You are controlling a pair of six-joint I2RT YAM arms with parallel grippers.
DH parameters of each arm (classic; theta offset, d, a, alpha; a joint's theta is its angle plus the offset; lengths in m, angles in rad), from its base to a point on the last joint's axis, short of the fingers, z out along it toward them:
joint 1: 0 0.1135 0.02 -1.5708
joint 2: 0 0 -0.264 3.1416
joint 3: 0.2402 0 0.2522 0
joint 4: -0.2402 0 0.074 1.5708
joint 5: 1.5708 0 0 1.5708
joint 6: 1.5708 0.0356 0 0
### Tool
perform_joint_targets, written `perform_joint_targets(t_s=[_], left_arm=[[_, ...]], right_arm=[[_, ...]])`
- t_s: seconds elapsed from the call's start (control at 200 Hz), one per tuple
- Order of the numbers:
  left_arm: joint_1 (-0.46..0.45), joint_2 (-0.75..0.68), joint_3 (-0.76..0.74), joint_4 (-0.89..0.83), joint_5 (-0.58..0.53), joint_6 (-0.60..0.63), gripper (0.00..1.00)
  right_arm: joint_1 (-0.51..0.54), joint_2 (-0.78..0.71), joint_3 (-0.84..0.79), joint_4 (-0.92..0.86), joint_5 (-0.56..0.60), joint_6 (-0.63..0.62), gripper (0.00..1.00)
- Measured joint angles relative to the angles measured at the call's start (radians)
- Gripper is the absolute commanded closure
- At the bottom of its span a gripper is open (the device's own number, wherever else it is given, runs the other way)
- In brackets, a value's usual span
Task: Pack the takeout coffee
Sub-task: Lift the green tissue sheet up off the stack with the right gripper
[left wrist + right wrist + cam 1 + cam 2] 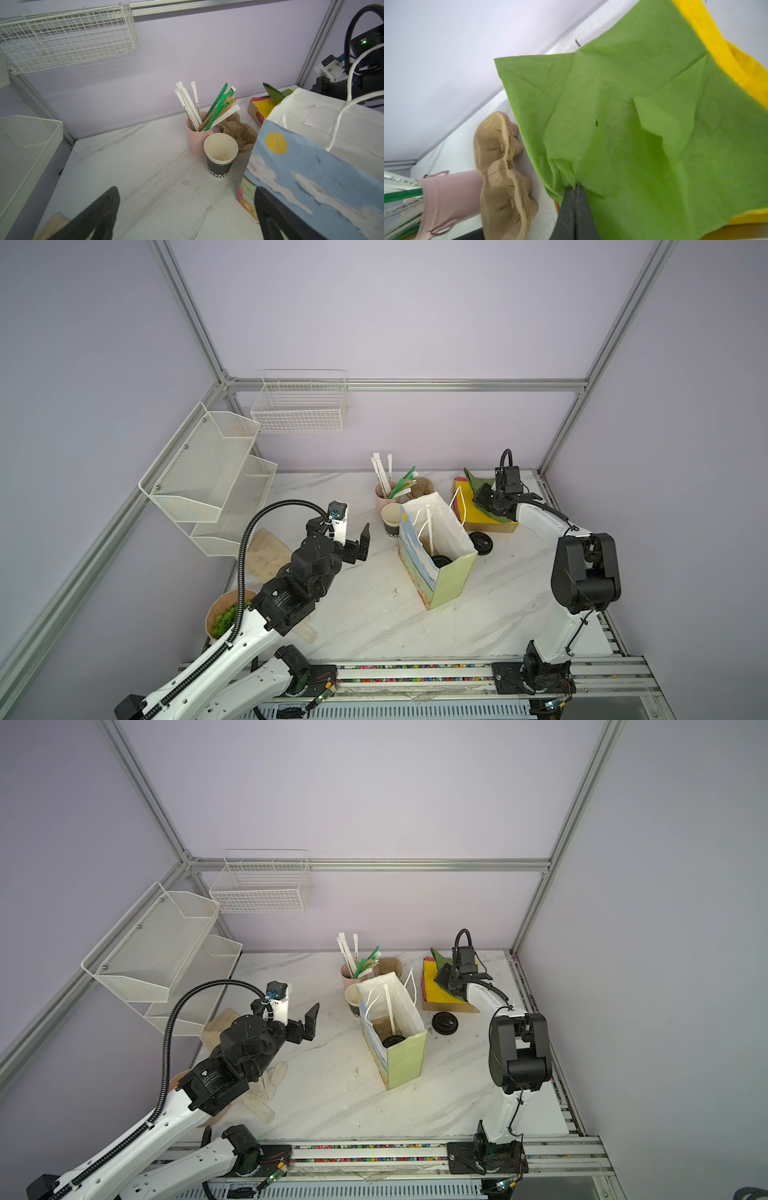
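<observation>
The takeout coffee [441, 562] [392, 1041] stands deep inside the open paper bag [451, 578] [405, 1065]; only its round black lid shows. My left gripper [359, 545] [307, 1021] [187, 190] hovers over bare table left of the bag [311, 166], open and empty. At the back right, my right gripper [484, 499] [446, 977] [574, 187] is shut on a corner of a green napkin [633, 104] [473, 479], over the cardboard box [490, 526] of coloured napkins. A like black cup [390, 520] [220, 158] without a lid stands behind the bag.
A pink cup of straws [384, 493] [197, 137] and a brown cup carrier [422, 487] [504, 166] stand at the back. A loose black lid [481, 542] lies right of the bag. White mesh shelves [208, 481], gloves [266, 1085] and a plant bowl [224, 614] sit on the left.
</observation>
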Motion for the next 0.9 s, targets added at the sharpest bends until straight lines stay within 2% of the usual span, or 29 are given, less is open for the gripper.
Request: perform_joint_targets(t_s=[0.565, 0.77, 0.9], left_arm=[[0.000, 0.000, 0.000, 0.000, 0.015, 0.000, 0.00], [0.000, 0.000, 0.000, 0.000, 0.018, 0.000, 0.00], [0.000, -0.002, 0.000, 0.000, 0.019, -0.001, 0.00]], right_arm=[[0.000, -0.411, -0.021, 0.030, -0.004, 0.074, 1.00], [0.000, -0.546, -0.039, 0.057, -0.084, 0.107, 1.00], [0.000, -0.642, -0.041, 0.093, -0.174, 0.122, 1.00]])
